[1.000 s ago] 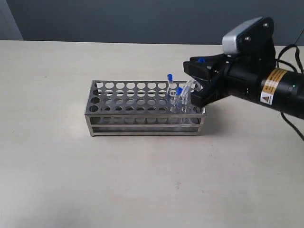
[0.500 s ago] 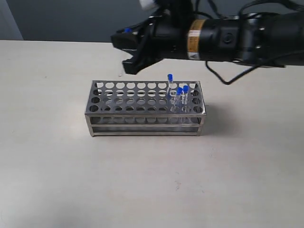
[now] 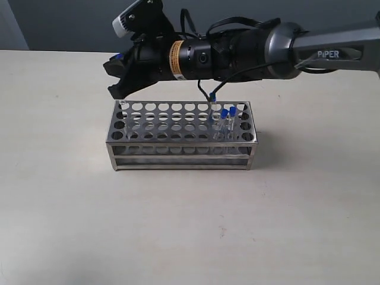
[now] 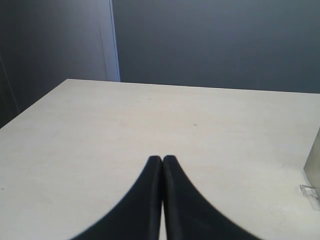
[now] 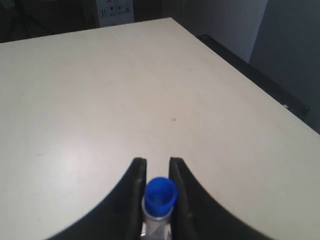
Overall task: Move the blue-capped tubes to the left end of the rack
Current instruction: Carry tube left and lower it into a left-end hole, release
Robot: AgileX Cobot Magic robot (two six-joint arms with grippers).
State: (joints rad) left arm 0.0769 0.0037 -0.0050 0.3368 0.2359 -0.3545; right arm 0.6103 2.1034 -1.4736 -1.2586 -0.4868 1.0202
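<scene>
The silver rack [image 3: 178, 135] stands mid-table in the exterior view. My right gripper [image 3: 117, 77] has reached across to the rack's left end and is shut on a blue-capped tube [image 3: 119, 58]. The tube's clear lower end hangs at the far-left back corner of the top plate. In the right wrist view the fingers [image 5: 136, 172] clamp that tube, blue cap [image 5: 160, 194] between them. Three more blue-capped tubes [image 3: 224, 114] [image 3: 233, 111] stand in holes toward the right end. My left gripper [image 4: 162, 158] is shut and empty over bare table.
The right arm's black body and a hanging cable [image 3: 208, 95] stretch above the rack's back edge, over the right-end tubes. The beige table [image 3: 190, 225] surrounds the rack, with a dark wall behind it. A metal edge [image 4: 314, 162] shows at the left wrist view's border.
The right arm swept from the rack's right end across to its left end, carrying the blue-capped tube. The other tubes stayed in place.
</scene>
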